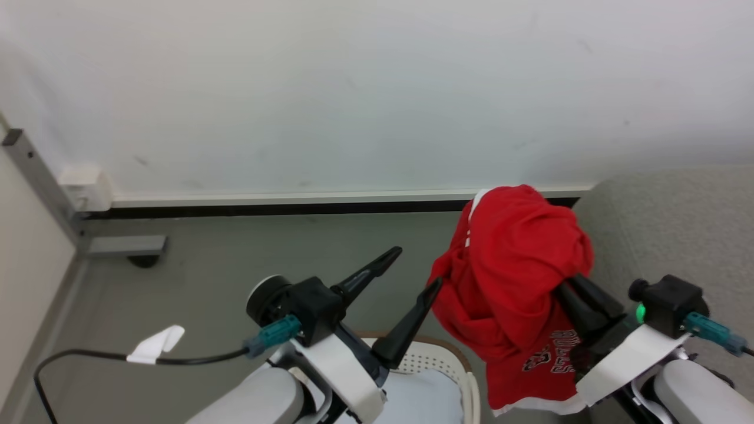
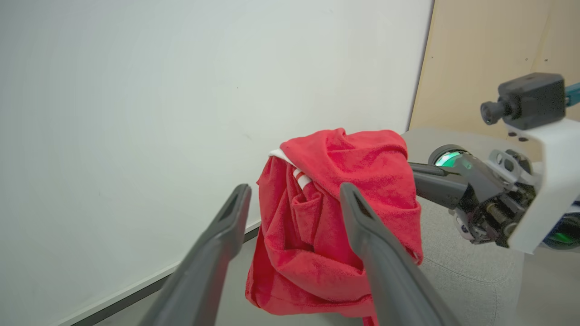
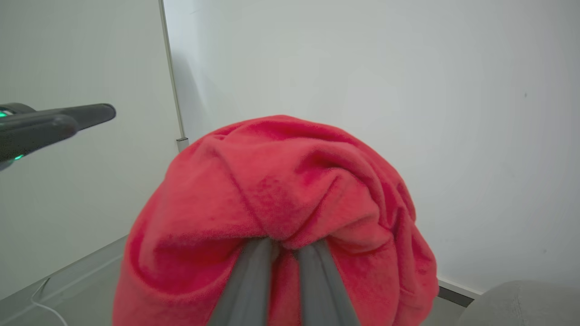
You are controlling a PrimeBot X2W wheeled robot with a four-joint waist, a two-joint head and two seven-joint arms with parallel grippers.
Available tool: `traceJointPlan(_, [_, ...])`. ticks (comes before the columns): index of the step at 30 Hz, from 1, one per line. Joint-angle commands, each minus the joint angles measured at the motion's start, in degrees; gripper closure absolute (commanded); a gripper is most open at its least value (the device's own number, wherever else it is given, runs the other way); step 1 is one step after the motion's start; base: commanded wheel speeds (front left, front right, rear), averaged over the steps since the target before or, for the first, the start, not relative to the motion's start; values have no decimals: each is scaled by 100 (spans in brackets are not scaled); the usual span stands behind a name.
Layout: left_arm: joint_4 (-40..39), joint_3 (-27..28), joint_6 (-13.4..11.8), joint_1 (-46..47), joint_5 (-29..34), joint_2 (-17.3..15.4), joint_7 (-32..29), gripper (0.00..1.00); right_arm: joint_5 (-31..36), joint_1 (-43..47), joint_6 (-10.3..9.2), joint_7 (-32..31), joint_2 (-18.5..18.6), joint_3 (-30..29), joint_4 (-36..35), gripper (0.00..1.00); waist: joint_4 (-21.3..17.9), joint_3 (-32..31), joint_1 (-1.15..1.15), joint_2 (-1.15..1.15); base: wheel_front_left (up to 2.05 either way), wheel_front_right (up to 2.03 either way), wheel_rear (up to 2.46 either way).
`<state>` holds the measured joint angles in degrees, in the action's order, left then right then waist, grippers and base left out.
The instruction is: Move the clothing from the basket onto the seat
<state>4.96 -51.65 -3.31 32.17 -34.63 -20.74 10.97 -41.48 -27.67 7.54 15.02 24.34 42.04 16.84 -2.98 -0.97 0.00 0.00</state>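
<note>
The right gripper [image 3: 283,242] pinches the bunched red clothing [image 1: 512,277] between its closed fingers, holding it in the air above the basket's [image 1: 456,353] right rim. The left gripper [image 1: 417,266] hangs open and empty over the basket. The grey seat [image 1: 665,224] stands further right of the basket.

White wall [image 1: 377,88] spans the background; white skirting strip [image 1: 330,197] runs along its base, dark gap beneath; grey floor [image 1: 235,259] below; small white box [image 1: 88,187] sits at wall foot, touching a tilted grey metal post [image 1: 38,176]; beige panel [image 1: 23,259] adjoins the post.
</note>
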Motion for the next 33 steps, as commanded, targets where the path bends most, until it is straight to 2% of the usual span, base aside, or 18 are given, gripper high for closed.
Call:
traceJointPlan(1, [-90, 5, -23, -95, 119, -39, 59, 0, 95, 117, -10, 23, 66, -146, -81, 100, -252, 46, 0, 0, 0, 0, 0])
traceJointPlan(8, [-285, -46, -115, -210, 233, -84, 178, 0, 482, 531, -10, 20, 147, -794, -467, 100, -968, 150, 0, 0, 0, 0, 0])
traceJointPlan(17, [-203, -77, -115, -175, 253, -52, 240, 0, 841, 989, -10, -98, -27, -1398, -968, 100, -1712, 326, 0, 0, 0, 0, 0])
traceJointPlan(26, [-181, -86, -106, -59, 304, -72, 221, 0, 1036, 1116, -10, -305, -114, -1807, -1409, 100, -1980, 544, 0, 0, 0, 0, 0])
traceJointPlan(33, [-430, -60, -59, 218, 413, -295, 10, 0, 861, 435, -11, -454, -131, -2256, -1302, 100, -1953, 1233, 0, 0, 0, 0, 0])
